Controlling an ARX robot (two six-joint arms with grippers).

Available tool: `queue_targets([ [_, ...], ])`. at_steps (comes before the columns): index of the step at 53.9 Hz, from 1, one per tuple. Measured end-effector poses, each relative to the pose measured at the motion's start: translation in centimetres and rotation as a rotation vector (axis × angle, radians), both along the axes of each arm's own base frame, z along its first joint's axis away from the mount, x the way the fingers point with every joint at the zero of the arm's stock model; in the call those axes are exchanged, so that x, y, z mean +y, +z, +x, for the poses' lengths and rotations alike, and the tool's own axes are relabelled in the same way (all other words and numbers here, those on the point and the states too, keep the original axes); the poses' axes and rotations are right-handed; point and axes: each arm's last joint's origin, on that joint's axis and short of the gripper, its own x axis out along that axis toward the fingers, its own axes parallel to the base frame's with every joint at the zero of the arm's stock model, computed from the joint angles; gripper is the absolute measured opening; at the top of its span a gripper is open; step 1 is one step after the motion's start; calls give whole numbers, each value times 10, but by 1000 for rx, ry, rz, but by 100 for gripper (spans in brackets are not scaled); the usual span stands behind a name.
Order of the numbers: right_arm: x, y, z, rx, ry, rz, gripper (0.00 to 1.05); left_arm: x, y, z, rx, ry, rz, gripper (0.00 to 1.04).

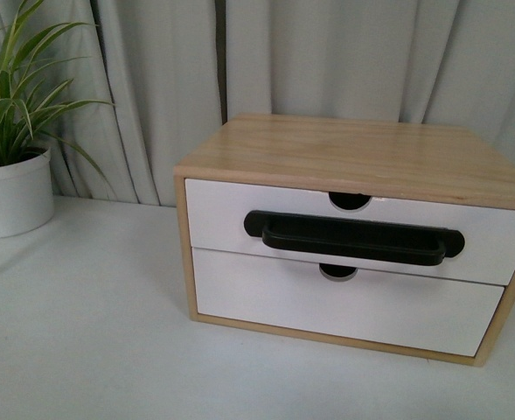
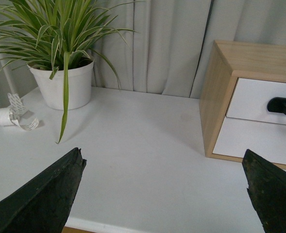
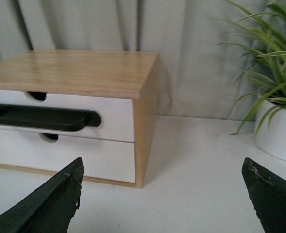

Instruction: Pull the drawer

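Note:
A small light-wood cabinet [image 1: 344, 149] stands on the white table. Its upper drawer [image 1: 218, 214] has a white front, a long black bar handle [image 1: 353, 236] and a semicircular notch [image 1: 351, 200] in the top edge. It looks pushed in. No arm shows in the front view. My left gripper [image 2: 162, 154] is open over bare table, with the drawer [image 2: 252, 99] ahead and to one side and only the handle's end [image 2: 282, 107] in view. My right gripper [image 3: 163, 162] is open too, short of the cabinet's corner, with the drawer [image 3: 114, 110] and handle [image 3: 41, 117] well off its line.
Below sits a plain white drawer front [image 1: 327, 306] with no handle. A spider plant in a white pot [image 1: 12, 192] stands at the far left. A second white plant pot [image 3: 278, 131] shows in the right wrist view. A roll of white tape [image 2: 4, 116] lies by the pot [image 2: 65, 85]. Grey curtains hang behind.

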Motion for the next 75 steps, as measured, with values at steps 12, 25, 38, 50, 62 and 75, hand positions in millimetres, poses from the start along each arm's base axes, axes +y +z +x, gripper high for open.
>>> queue_targets([
  [12, 5, 15, 19, 214, 298, -154, 96, -24, 17, 27, 105, 30, 170, 99],
  [25, 12, 43, 45, 239, 466, -329, 96, -45, 44, 72, 134, -335, 409, 99],
  [38, 11, 58, 76, 259, 553, -443, 96, -72, 60, 114, 165, -679, 615, 99],
  [50, 11, 62, 103, 307, 640, -519, 96, -96, 68, 152, 213, -877, 712, 99],
  [62, 13, 63, 124, 274, 740, -566, 96, -128, 64, 178, 297, -1050, 786, 99],
  [75, 22, 54, 145, 277, 788, -616, 96, -158, 56, 204, 357, -1161, 875, 99],
])
